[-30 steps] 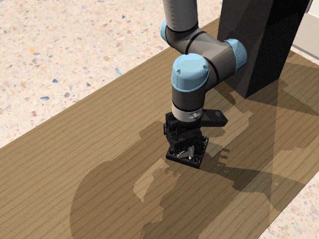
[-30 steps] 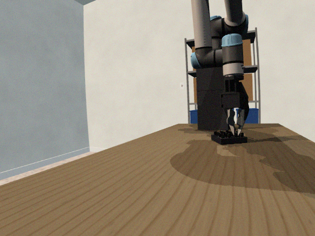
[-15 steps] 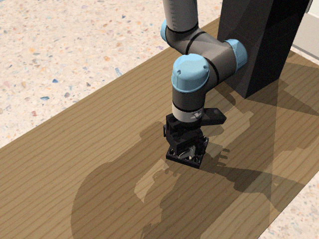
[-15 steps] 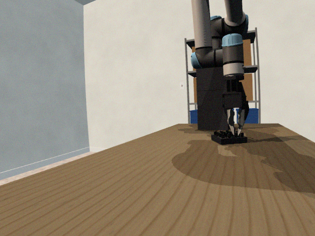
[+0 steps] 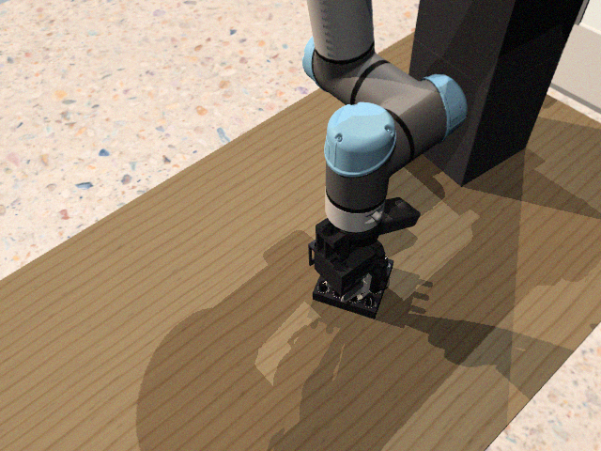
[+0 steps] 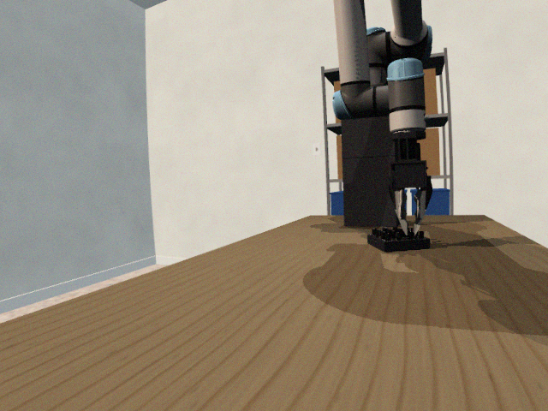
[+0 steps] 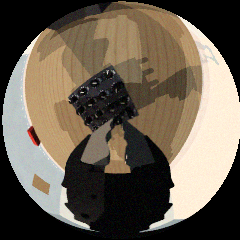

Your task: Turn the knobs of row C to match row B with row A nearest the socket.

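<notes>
In the top view, I'm seeing the black knob box (image 5: 344, 306) (image 6: 403, 245) (image 7: 98, 88) sitting right of centre, below the middle of the frame, on the long wood-grained table (image 5: 193, 233) (image 6: 221, 331) (image 7: 122, 30). The black two-jaw gripper (image 5: 351, 297) (image 6: 411, 234) (image 7: 117, 119) is pointing down over it, its pale metal fingers closing around a small black knob (image 7: 118, 120) by the box's lower right corner in the wrist view. Across the room, a grey metal shelf rack (image 6: 324, 145) is standing against the pale wall, upper right. The knobs' marks are showing too small for me to read.
</notes>
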`<move>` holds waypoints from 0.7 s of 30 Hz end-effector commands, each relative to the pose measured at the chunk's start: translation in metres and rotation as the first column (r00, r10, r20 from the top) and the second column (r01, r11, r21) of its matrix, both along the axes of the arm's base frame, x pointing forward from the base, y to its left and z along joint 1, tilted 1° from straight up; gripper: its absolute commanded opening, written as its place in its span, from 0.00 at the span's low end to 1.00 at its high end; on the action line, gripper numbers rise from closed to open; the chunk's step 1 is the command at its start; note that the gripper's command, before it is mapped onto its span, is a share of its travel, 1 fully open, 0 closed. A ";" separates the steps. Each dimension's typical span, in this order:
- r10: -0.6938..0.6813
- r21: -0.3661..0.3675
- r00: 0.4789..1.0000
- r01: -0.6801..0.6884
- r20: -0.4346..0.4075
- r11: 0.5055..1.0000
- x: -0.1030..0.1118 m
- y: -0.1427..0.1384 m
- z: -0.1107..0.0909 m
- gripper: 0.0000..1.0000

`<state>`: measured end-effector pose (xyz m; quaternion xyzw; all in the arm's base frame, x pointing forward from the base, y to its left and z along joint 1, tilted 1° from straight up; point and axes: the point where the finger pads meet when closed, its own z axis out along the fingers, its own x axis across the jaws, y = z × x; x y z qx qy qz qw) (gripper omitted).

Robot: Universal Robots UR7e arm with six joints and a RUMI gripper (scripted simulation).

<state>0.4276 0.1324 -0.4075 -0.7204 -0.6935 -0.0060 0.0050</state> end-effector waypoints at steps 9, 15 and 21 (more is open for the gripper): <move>0.218 0.000 0.976 -0.218 0.005 0.976 0.001 -0.001 0.000 0.04; 0.343 -0.001 0.939 -0.343 0.007 0.939 0.001 -0.002 0.000 0.04; 0.467 -0.002 0.884 -0.467 0.009 0.884 0.001 -0.002 0.000 0.04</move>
